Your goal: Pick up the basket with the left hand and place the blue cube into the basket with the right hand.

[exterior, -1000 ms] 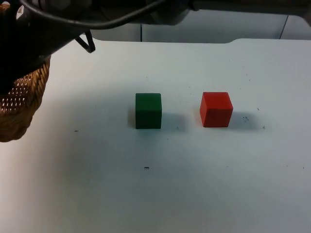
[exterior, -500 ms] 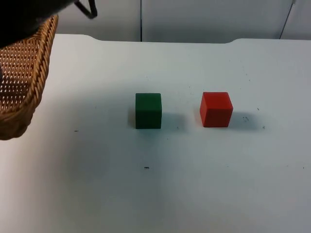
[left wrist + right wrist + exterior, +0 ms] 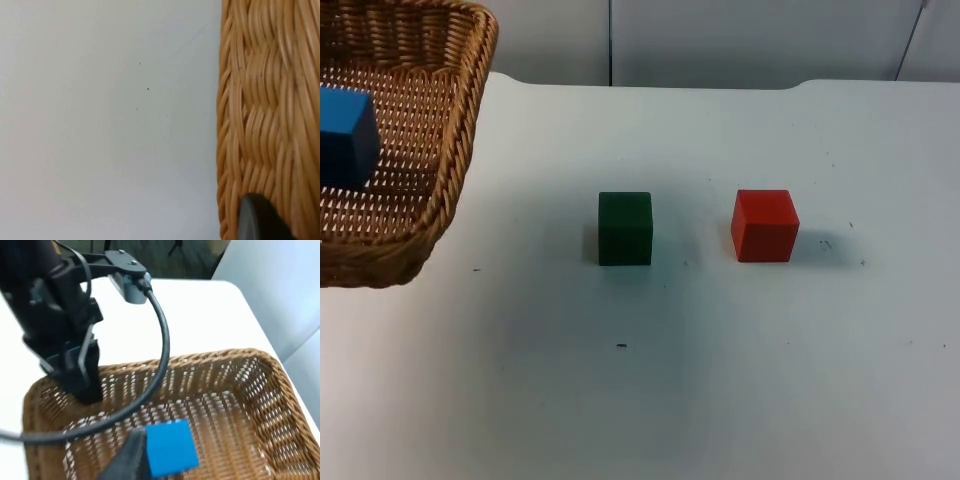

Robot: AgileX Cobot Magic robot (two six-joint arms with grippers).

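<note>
Blue cube (image 3: 345,137) lies inside the basket (image 3: 455,180) at the table's (image 3: 720,380) left edge.
Nearest me I see a green cube (image 3: 625,228) and a red cube (image 3: 765,225), well apart; farther off, the left gripper (image 3: 82,382) pinches the basket's rim. I cannot tell how the right gripper (image 3: 131,456) stands above the blue cube.

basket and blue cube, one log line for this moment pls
basket: held by left claw at rim | blue cube: inside basket | right claw: above cube | green cube, red cube: on table
</note>
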